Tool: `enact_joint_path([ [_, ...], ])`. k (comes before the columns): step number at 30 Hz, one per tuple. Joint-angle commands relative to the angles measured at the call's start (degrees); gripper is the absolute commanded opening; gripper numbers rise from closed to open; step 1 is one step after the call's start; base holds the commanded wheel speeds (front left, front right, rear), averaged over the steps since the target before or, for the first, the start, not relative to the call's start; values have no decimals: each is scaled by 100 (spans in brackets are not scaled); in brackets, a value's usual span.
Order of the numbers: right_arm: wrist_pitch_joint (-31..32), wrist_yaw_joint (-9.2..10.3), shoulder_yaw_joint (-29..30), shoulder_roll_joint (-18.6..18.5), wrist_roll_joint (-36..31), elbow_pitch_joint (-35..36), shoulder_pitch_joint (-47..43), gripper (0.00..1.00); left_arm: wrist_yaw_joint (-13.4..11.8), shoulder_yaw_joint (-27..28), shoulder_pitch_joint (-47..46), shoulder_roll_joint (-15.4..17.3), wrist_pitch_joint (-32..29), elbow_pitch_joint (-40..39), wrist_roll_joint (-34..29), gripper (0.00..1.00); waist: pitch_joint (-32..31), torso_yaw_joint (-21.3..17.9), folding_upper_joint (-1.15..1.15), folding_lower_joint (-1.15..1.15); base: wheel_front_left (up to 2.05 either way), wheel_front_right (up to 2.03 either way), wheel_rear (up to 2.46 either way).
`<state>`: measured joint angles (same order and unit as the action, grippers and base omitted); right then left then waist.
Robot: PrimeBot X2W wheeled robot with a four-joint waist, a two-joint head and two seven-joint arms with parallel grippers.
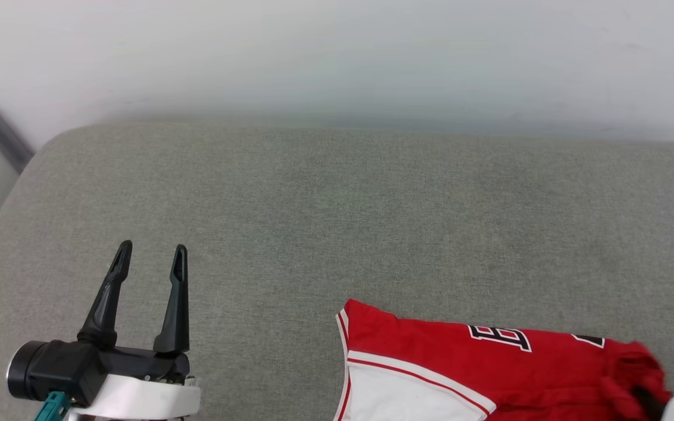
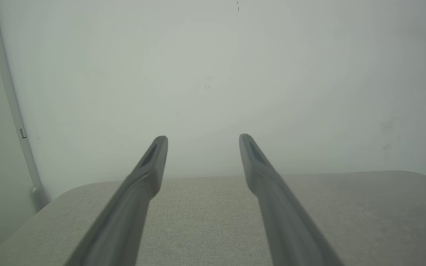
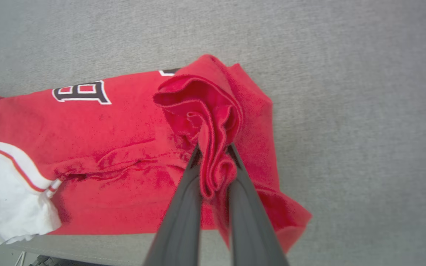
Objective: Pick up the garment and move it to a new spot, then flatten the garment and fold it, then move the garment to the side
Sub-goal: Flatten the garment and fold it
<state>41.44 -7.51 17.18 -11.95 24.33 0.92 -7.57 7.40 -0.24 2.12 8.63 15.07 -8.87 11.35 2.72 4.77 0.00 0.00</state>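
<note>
The right gripper (image 3: 215, 149) clenched a bunched fold of the shirt (image 3: 124, 147); the left gripper (image 1: 152, 248) stood open. So thin a pinch could slip when lifted.

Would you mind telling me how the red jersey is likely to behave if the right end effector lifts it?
Probably floppy: the jersey bunches into soft folds where the right end effector pinches it. It would likely drape and trail, since most lies on the cushion. Thin cloth, probably light.

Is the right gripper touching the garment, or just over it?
Touching. The right wrist view shows the right gripper shut on a bunched red fold of the garment.
</note>
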Motion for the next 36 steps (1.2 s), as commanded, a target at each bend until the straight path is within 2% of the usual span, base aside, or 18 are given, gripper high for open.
enact_joint_path([
  [1, 58, 4, -135, 113, 74, 166, -76, 0, 6, -7, 65, -23, 12, 5, 20, 100, -26, 26, 0, 0, 0, 0, 0],
  [7, 355, 4, -810, 613, 341, 726, -236, 0, 7, -44, 111, -78, 12, 36, 37, 100, -141, 120, 0, 0, 0, 0, 0],
  [12, 405, 4, -1373, 861, 551, 870, -194, 0, 8, -15, 160, -48, 12, 51, 36, 100, -243, 200, 0, 0, 0, 0, 0],
  [23, -254, 4, -2610, 913, 1227, 209, 180, 0, 8, -97, 154, -31, 12, 63, 53, 100, -310, 416, 0, 0, 0, 0, 0],
  [35, -976, 4, -3255, 911, 1512, -816, 813, 0, 7, -133, 116, -20, 12, 57, 55, 100, -188, 586, 0, 0, 0, 0, 0],
  [36, -1019, 3, -3340, 914, 1532, -857, 871, 46, 8, -136, 102, -22, 13, 57, 56, 100, -168, 592, 0, 0, 0, 0, 0],
])
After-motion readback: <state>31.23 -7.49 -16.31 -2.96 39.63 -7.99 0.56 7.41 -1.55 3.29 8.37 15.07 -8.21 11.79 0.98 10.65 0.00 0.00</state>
